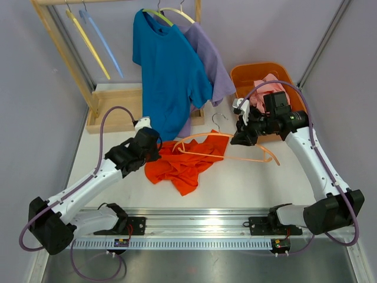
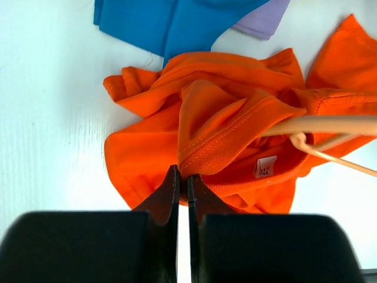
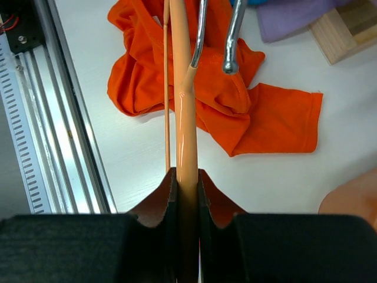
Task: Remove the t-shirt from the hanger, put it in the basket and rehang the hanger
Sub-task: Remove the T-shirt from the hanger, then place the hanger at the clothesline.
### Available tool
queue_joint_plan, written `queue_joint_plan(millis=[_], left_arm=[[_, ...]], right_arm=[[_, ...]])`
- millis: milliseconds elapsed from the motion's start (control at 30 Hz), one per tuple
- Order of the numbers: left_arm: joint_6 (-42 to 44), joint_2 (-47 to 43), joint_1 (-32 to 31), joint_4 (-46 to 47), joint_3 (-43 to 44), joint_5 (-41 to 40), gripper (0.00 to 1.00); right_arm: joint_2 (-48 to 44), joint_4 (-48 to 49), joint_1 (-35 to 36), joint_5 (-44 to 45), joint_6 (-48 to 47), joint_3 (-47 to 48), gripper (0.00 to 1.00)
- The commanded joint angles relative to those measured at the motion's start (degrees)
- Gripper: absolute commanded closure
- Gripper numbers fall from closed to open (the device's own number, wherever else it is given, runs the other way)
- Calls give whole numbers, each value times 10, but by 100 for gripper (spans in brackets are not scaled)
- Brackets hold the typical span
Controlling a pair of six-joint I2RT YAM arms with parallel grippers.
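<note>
An orange t-shirt (image 1: 182, 165) lies crumpled on the white table, also filling the left wrist view (image 2: 224, 130) and the top of the right wrist view (image 3: 247, 112). A peach hanger (image 1: 253, 157) with a metal hook (image 3: 231, 35) is held above the table, its far end reaching into the shirt's neck opening (image 2: 330, 125). My left gripper (image 1: 154, 144) is shut on the ribbed collar edge of the t-shirt (image 2: 182, 175). My right gripper (image 1: 240, 138) is shut on the hanger's thick arm (image 3: 187, 177).
A blue t-shirt (image 1: 168, 76) and a purple one (image 1: 215, 65) hang on a wooden rack (image 1: 115, 115) at the back. Thin yellow and blue hangers (image 1: 88, 41) hang left of them. An orange basket (image 1: 253, 73) with pink cloth stands at the back right. A metal rail (image 1: 194, 227) runs along the near edge.
</note>
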Motion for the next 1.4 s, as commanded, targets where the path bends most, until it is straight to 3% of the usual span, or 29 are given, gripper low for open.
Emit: queue_joint_plan(millis=[0, 33, 233, 267, 367, 400, 500, 667, 733, 967, 1167, 1367], left_arm=[[5, -31, 5, 36, -7, 13, 100], [14, -33, 7, 42, -8, 18, 98], [69, -68, 18, 75, -20, 84, 59], [76, -75, 23, 77, -26, 100, 48], [103, -108, 34, 73, -34, 127, 32], [110, -119, 37, 70, -36, 132, 22], [152, -170, 41, 83, -41, 170, 8], [240, -229, 42, 83, -23, 251, 1], [306, -237, 42, 76, -6, 326, 1], [445, -215, 42, 120, -2, 527, 1], [464, -153, 42, 146, 10, 667, 4], [425, -132, 42, 179, 6, 717, 18]], right_arm=[[-23, -17, -4, -76, -56, 38, 100], [-23, -18, -4, -83, -57, 41, 100], [-28, -51, -19, -127, -89, 88, 100], [-30, -51, -18, -129, -91, 91, 100], [-34, -53, -19, -128, -90, 100, 100], [-31, -53, -19, -125, -89, 98, 100], [-23, -59, -18, -112, -100, 90, 100], [0, -108, -18, -121, -160, 96, 100], [15, -145, -19, -134, -188, 104, 100], [47, -261, 47, -155, -387, 107, 100], [28, -247, 75, -186, -434, 80, 100], [41, -261, 75, -204, -464, 89, 100]])
